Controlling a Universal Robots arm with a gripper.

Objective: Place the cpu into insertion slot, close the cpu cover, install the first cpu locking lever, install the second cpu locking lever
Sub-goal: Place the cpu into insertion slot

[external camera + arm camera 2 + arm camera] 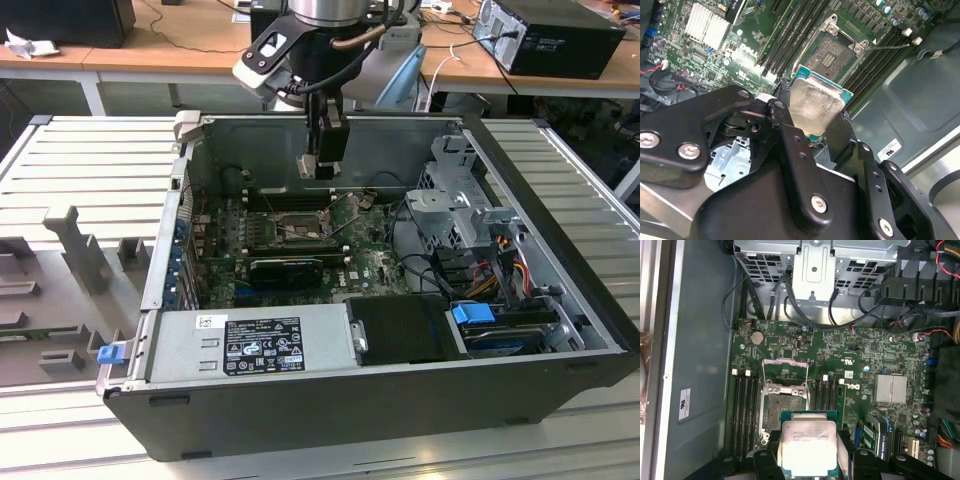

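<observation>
Fingers (786,125) of black metal pinch the cpu (816,106) by two opposite edges in the second wrist view, its dull silver face showing. Beyond it lies the insertion slot (832,54) with its pin field exposed. Long memory slots (792,32) run on both sides of it, and a thin lever rod (885,47) sticks out sideways.

In the first wrist view the gripper (806,442) holds the cpu over one edge of the insertion slot, hiding part of it. The cpu cover (785,388) stands raised on the far side. A finned heatsink (891,388) sits off to one side on the board, and a drive cage (812,270) lies beyond the board.

In the exterior view the gripper hangs inside the open computer case (330,405), above the green board. The power supply (255,340) is nearest the camera, and the drive cage is to the exterior view's right.
</observation>
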